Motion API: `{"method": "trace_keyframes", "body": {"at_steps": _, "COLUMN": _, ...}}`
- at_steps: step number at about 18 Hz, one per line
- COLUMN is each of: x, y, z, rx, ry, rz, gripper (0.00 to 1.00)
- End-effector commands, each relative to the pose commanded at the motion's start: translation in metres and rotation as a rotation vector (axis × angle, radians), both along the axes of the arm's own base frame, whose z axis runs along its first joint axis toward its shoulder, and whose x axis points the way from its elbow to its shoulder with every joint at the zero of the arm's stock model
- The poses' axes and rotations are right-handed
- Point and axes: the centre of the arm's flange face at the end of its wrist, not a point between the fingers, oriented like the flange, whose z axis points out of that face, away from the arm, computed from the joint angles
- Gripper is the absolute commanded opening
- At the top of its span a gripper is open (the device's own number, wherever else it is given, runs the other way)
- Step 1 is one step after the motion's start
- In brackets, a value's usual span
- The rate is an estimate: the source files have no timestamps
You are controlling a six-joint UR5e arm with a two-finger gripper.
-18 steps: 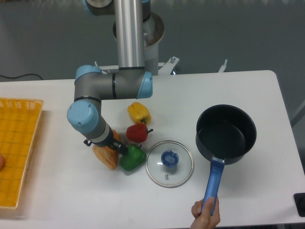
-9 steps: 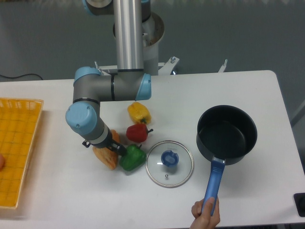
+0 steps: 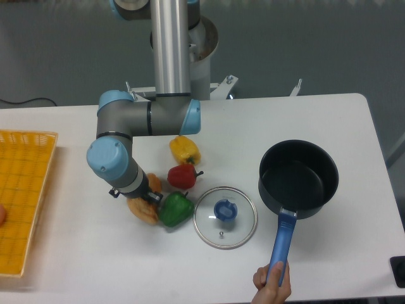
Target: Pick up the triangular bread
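Since the earlier frame your gripper [image 3: 147, 195] has lowered slightly over the triangular bread [image 3: 143, 211], beside the green pepper [image 3: 175, 209]. Jaws hidden; confirm grip, then lift straight.

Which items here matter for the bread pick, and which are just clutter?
Job: bread, end effector right at it, its fingers hidden.

Clutter: yellow pepper, red pepper, green pepper, lid, pot held by a hand, basket.
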Motion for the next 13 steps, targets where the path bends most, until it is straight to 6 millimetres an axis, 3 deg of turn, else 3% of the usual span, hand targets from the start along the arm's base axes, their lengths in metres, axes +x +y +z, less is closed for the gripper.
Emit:
{"method": "trace_keyframes", "body": {"at_steps": 4, "x": -0.005, "y": 0.004, "z": 0.018, "rx": 0.031, "ry": 0.003, "rz": -0.001, "gripper": 0.08}}
{"method": "trace_keyframes", "body": {"at_steps": 13, "x": -0.034, "y": -0.011, "z": 0.092, "rx": 0.102, "ry": 0.042, "rz": -0.088, "gripper": 0.08}}
